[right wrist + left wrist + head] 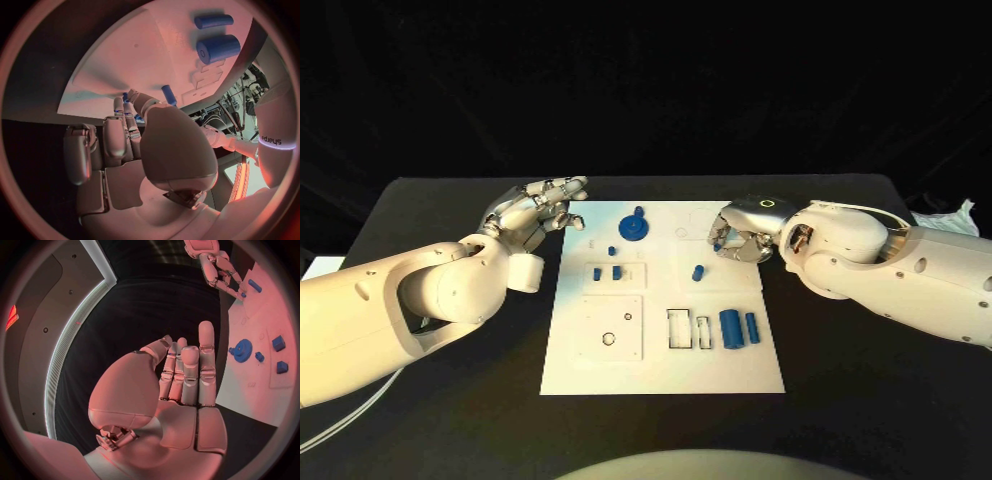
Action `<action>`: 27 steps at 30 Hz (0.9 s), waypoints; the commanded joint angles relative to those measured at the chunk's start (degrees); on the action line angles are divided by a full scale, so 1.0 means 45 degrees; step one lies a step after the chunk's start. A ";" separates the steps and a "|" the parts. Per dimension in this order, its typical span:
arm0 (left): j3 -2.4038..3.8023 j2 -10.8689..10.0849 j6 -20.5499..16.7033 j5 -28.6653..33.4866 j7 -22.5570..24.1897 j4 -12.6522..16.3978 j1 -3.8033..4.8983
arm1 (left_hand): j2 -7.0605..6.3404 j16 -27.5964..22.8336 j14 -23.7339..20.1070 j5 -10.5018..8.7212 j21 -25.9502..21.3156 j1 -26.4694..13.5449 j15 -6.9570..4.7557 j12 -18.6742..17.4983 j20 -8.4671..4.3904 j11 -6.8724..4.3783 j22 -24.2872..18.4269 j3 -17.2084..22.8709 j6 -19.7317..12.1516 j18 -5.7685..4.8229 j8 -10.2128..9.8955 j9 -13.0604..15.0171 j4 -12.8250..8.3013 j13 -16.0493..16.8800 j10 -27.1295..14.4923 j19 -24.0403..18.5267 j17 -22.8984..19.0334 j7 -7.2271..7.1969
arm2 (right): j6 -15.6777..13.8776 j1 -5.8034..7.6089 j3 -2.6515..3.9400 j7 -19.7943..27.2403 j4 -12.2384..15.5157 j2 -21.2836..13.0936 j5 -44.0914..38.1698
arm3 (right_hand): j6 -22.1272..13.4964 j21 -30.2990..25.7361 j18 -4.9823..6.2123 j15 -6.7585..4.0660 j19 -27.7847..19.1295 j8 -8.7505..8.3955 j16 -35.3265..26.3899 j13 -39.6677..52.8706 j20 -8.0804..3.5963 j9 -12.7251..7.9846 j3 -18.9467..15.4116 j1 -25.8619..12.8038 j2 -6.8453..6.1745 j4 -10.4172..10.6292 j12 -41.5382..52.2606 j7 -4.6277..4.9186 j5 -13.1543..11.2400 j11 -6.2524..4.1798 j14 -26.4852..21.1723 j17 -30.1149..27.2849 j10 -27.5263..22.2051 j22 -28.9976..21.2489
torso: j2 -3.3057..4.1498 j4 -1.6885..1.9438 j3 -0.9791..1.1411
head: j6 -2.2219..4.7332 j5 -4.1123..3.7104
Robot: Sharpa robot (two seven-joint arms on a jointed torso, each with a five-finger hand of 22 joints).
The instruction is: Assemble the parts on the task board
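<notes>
- The white task board (pixel 661 370) lies flat in the middle of the black worktop (pixel 444 200), with bare dark surface on every side of it
- The left hand (pixel 531 212) hovers just off the board's far left corner, fingers straight and side by side, holding nothing
- The right hand (pixel 740 232) is at the board's far right edge; its fingers (pixel 128 107) are curled above the board with something small and blue at their tips, but I cannot tell whether it is pinched
- A blue gear (pixel 635 229) with a toothed round rim and a raised knob sits near the far edge, between the two hands
- Two small blue blocks (pixel 607 272) stand side by side on a square panel in the board's middle; a short blue peg (pixel 697 271) lies to their right
- A thick blue cylinder (pixel 730 325) and a thinner blue rod (pixel 751 328) lie side by side near the right edge, smooth and matte, next to narrow rectangular slots (pixel 679 328)
- A square panel with round holes (pixel 612 328) takes the near left part
</notes>
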 commanded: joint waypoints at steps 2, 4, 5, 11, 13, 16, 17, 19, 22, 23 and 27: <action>0.0006 0.0009 0.0239 0.0024 0.0109 0.0033 -0.0005 | 0.0051 -0.0065 -0.0085 0.0060 0.0019 -0.0081 -0.0013 -0.0083 0.0041 0.0009 -0.0011 0.0060 -0.0027 0.0228 0.0068 0.0010 0.0005 -0.0011 -0.0109 -0.0085 -0.0011 0.0029 | 0.0478 -0.0019 0.0000 -0.0041 -0.0006 0.0057 -0.0227 | 0.0155 0.0068 -0.0044 0.0017 0.0018 0.0066 -0.0013 -0.0118 0.0024 0.0029 0.0190 0.0048 0.0268 -0.0022 -0.0026 -0.0004 -0.0169 -0.0020 0.0555 -0.0013 0.0190 0.1227 | -0.0003 0.0010 -0.0002 | -0.0033 -0.0003; 0.0006 0.0002 0.0221 -0.0004 0.0094 0.0027 -0.0005 | 0.0049 -0.0063 -0.0086 0.0060 0.0020 -0.0081 -0.0012 -0.0103 0.0044 0.0010 -0.0014 0.0066 -0.0041 0.0231 0.0073 0.0007 -0.0001 -0.0038 -0.0103 -0.0091 -0.0012 0.0033 | 0.0575 -0.0021 -0.0001 -0.0054 -0.0011 0.0072 -0.0230 | 0.0207 0.0070 -0.0045 0.0015 0.0022 0.0071 -0.0008 -0.0166 0.0025 0.0041 0.0248 0.0044 0.0308 -0.0040 -0.0024 -0.0015 -0.0188 -0.0031 0.0555 -0.0015 0.0251 0.1232 | -0.0001 0.0007 -0.0004 | -0.0050 -0.0005; 0.0006 -0.0003 0.0210 -0.0013 0.0086 0.0023 -0.0004 | 0.0049 -0.0063 -0.0086 0.0060 0.0020 -0.0081 -0.0012 -0.0103 0.0044 0.0010 -0.0014 0.0066 -0.0041 0.0231 0.0073 0.0007 -0.0001 -0.0038 -0.0103 -0.0091 -0.0012 0.0033 | 0.0630 -0.0022 -0.0001 -0.0066 -0.0015 0.0078 -0.0236 | 0.0233 0.0071 -0.0046 0.0014 0.0023 0.0075 -0.0007 -0.0185 0.0024 0.0048 0.0268 0.0038 0.0322 -0.0047 -0.0022 -0.0019 -0.0192 -0.0036 0.0555 -0.0017 0.0281 0.1234 | 0.0001 0.0011 -0.0002 | -0.0068 -0.0018; 0.0006 -0.0018 0.0178 -0.0037 0.0050 0.0010 -0.0004 | 0.0055 -0.0058 -0.0081 0.0062 0.0021 -0.0075 -0.0012 -0.0119 0.0046 0.0012 -0.0017 0.0076 -0.0052 0.0233 0.0079 0.0005 -0.0008 -0.0061 -0.0098 -0.0094 -0.0008 0.0035 | 0.0918 -0.0029 -0.0003 -0.0177 -0.0037 0.0127 -0.0355 | 0.0350 0.0088 -0.0053 0.0013 0.0045 0.0095 0.0029 -0.0257 0.0024 0.0080 0.0328 -0.0004 0.0357 -0.0079 -0.0004 -0.0038 -0.0219 -0.0061 0.0561 0.0008 0.0435 0.1268 | -0.0004 0.0002 0.0007 | -0.0099 0.0003; 0.0006 -0.0020 0.0182 -0.0040 0.0036 0.0010 -0.0004 | 0.0055 -0.0058 -0.0081 0.0062 0.0021 -0.0075 -0.0012 -0.0119 0.0046 0.0012 -0.0017 0.0076 -0.0052 0.0233 0.0079 0.0005 -0.0008 -0.0061 -0.0098 -0.0094 -0.0008 0.0035 | 0.0986 -0.0031 -0.0004 -0.0222 -0.0047 0.0162 -0.0415 | 0.0377 0.0092 -0.0055 0.0014 0.0049 0.0100 0.0039 -0.0272 0.0024 0.0088 0.0336 -0.0014 0.0361 -0.0087 -0.0002 -0.0042 -0.0232 -0.0066 0.0564 0.0016 0.0466 0.1274 | -0.0004 0.0002 0.0006 | -0.0099 0.0003; 0.0006 -0.0020 0.0190 -0.0042 0.0021 0.0012 -0.0004 | 0.0057 -0.0059 -0.0083 0.0062 0.0023 -0.0069 -0.0012 -0.0131 0.0048 0.0013 -0.0019 0.0083 -0.0061 0.0234 0.0083 0.0003 -0.0015 -0.0079 -0.0093 -0.0096 -0.0018 0.0037 | 0.1053 -0.0033 -0.0009 -0.0302 -0.0043 0.0213 -0.0549 | 0.0393 0.0098 -0.0057 0.0010 0.0057 0.0096 0.0041 -0.0295 0.0022 0.0093 0.0331 -0.0038 0.0335 -0.0099 -0.0008 -0.0044 -0.0273 -0.0069 0.0564 0.0013 0.0492 0.1286 | -0.0004 0.0001 0.0005 | -0.0109 0.0002; 0.0006 -0.0020 0.0195 -0.0043 0.0014 0.0011 -0.0004 | 0.0057 -0.0059 -0.0084 0.0062 0.0024 -0.0068 -0.0012 -0.0134 0.0048 0.0013 -0.0019 0.0085 -0.0064 0.0235 0.0084 0.0003 -0.0017 -0.0084 -0.0092 -0.0097 -0.0020 0.0037 | 0.1077 -0.0035 -0.0012 -0.0341 -0.0036 0.0231 -0.0609 | 0.0403 0.0097 -0.0057 0.0003 0.0057 0.0090 0.0041 -0.0317 0.0019 0.0097 0.0322 -0.0065 0.0305 -0.0107 -0.0015 -0.0046 -0.0309 -0.0069 0.0564 0.0008 0.0509 0.1286 | -0.0005 0.0005 0.0005 | -0.0131 -0.0003; 0.0006 -0.0019 0.0200 -0.0043 -0.0001 0.0005 -0.0004 | 0.0057 -0.0059 -0.0084 0.0062 0.0024 -0.0068 -0.0012 -0.0134 0.0048 0.0013 -0.0019 0.0085 -0.0064 0.0235 0.0084 0.0003 -0.0017 -0.0084 -0.0092 -0.0097 -0.0020 0.0037 | 0.1127 -0.0038 -0.0018 -0.0426 -0.0017 0.0262 -0.0728 | 0.0413 0.0101 -0.0058 -0.0002 0.0061 0.0088 0.0047 -0.0331 0.0017 0.0101 0.0316 -0.0079 0.0284 -0.0114 -0.0019 -0.0050 -0.0335 -0.0072 0.0565 0.0012 0.0521 0.1292 | -0.0006 0.0007 0.0008 | -0.0140 -0.0007; 0.0006 -0.0017 0.0205 -0.0044 -0.0022 0.0000 -0.0004 | 0.0050 -0.0063 -0.0089 0.0059 0.0025 -0.0073 -0.0010 -0.0145 0.0050 0.0017 -0.0021 0.0084 -0.0076 0.0236 0.0085 0.0000 -0.0019 -0.0099 -0.0091 -0.0099 -0.0034 0.0042 | 0.1140 -0.0042 -0.0026 -0.0575 0.0027 0.0290 -0.0933 | 0.0453 0.0115 -0.0064 -0.0019 0.0079 0.0089 0.0077 -0.0364 0.0006 0.0112 0.0318 -0.0104 0.0261 -0.0134 -0.0021 -0.0063 -0.0388 -0.0083 0.0571 0.0037 0.0571 0.1319 | -0.0003 0.0003 0.0008 | -0.0147 -0.0001; 0.0006 -0.0017 0.0203 -0.0044 -0.0030 -0.0002 -0.0004 | 0.0050 -0.0063 -0.0089 0.0059 0.0025 -0.0073 -0.0010 -0.0145 0.0050 0.0017 -0.0021 0.0084 -0.0076 0.0236 0.0085 0.0000 -0.0019 -0.0099 -0.0091 -0.0099 -0.0034 0.0042 | 0.1127 -0.0044 -0.0028 -0.0617 0.0040 0.0295 -0.0991 | 0.0460 0.0118 -0.0065 -0.0022 0.0082 0.0089 0.0082 -0.0369 0.0004 0.0114 0.0322 -0.0101 0.0261 -0.0141 -0.0020 -0.0066 -0.0393 -0.0087 0.0573 0.0042 0.0581 0.1323 | 0.0001 -0.0002 0.0008 | -0.0158 -0.0012; 0.0006 -0.0012 0.0228 -0.0045 -0.0051 -0.0011 -0.0004 | 0.0043 -0.0059 -0.0086 0.0058 0.0027 -0.0076 -0.0008 -0.0159 0.0052 0.0021 -0.0023 0.0084 -0.0092 0.0236 0.0087 -0.0003 -0.0024 -0.0119 -0.0092 -0.0101 -0.0033 0.0047 | 0.0904 -0.0060 -0.0033 -0.0829 0.0101 0.0311 -0.1336 | 0.0555 0.0142 -0.0075 -0.0051 0.0111 0.0098 0.0126 -0.0431 -0.0023 0.0143 0.0412 -0.0035 0.0311 -0.0243 -0.0015 -0.0089 -0.0419 -0.0117 0.0582 0.0073 0.0704 0.1365 | -0.0007 -0.0013 0.0007 | -0.0165 -0.0026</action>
